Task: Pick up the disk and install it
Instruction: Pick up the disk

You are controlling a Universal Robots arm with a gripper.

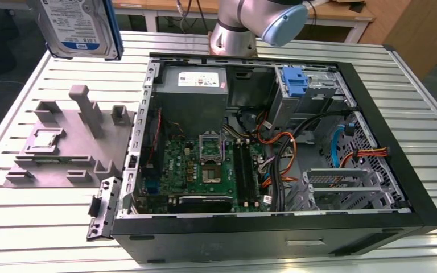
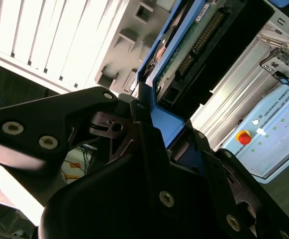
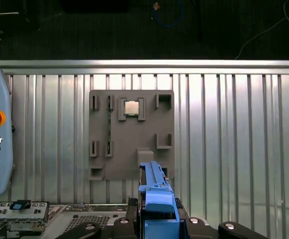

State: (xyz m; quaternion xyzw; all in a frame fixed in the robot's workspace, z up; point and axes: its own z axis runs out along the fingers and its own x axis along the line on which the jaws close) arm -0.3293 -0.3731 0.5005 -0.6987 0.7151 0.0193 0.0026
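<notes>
Exterior view shows the flat silver metal disk in its blue plastic frame (image 1: 80, 25) picked up, high at eleven o'clock, clenched by the black fingers (image 2: 143, 124), not yet inside the open black computer case (image 1: 279, 239) at five o'clock from it.

disk (image 1: 75, 23): shiny metal, blue plastic frame | table (image 1: 36, 227): ribbed matt metal
</notes>
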